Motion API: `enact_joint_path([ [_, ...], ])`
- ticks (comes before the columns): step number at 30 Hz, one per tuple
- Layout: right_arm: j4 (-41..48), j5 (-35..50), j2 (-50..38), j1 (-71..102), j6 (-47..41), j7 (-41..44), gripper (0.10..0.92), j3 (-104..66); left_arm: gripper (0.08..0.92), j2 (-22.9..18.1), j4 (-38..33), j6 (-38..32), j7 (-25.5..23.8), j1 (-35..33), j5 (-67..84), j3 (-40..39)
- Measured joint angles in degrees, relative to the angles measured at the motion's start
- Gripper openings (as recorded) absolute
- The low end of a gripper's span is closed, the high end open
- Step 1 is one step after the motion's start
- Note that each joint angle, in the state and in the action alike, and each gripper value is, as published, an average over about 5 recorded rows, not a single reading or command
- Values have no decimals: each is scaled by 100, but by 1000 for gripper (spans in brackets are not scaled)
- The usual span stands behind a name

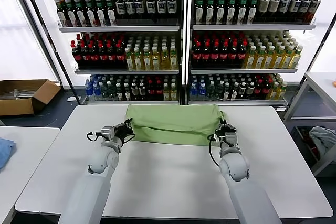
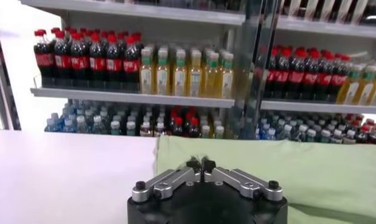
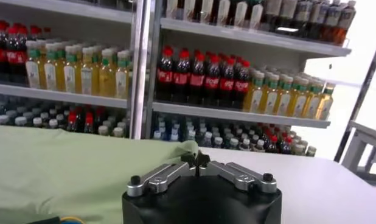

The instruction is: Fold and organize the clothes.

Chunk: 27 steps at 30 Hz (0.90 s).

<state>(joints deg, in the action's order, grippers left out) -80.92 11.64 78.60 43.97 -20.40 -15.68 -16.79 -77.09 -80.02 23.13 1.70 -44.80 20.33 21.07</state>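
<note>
Watching from behind the arms; the polo shirt (image 1: 176, 123) lies folded into a wide band at the far middle of the white table (image 1: 173, 182); left gripper (image 1: 126, 128) and right gripper (image 1: 224, 128) sit at its two ends, fingertips looking nearly together in both wrist views; can't tell whether cloth is pinched; probably placed to square the fold evenly.

Counted at inspection:
- One polo shirt (image 1: 173, 124), spanning between both sets of jaws.
- Two grippers: left gripper (image 1: 125, 128), right gripper (image 1: 224, 128).
- Three tables: centre table (image 1: 168, 182), left table (image 1: 26, 150), right table (image 1: 323, 85).
- Two shelf units (image 1: 121, 27) beyond the jaws.
- One cardboard box (image 1: 23, 95).
- One blue cloth (image 1: 4, 150).
- One pale cloth (image 1: 323, 137).
- Bottles too many to count.
</note>
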Motion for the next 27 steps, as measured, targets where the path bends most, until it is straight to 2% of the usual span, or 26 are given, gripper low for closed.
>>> enact_joint_path([
  [8, -99, 648, 187, -146, -176, -383, 564, -56, 460, -12, -55, 191, 161, 21, -48, 75],
  [16, -871, 753, 5, 235, -445, -716, 784, -180, 694, 42, -493, 482, 324, -194, -158, 161],
  [20, -1323, 711, -116, 606, -608, -804, 820, -259, 791, 57, -851, 629, 322, -428, -264, 157],
  [27, -1791, 671, -281, 1151, -805, -878, 823, -325, 822, 69, -1168, 747, 309, -688, -442, 192],
])
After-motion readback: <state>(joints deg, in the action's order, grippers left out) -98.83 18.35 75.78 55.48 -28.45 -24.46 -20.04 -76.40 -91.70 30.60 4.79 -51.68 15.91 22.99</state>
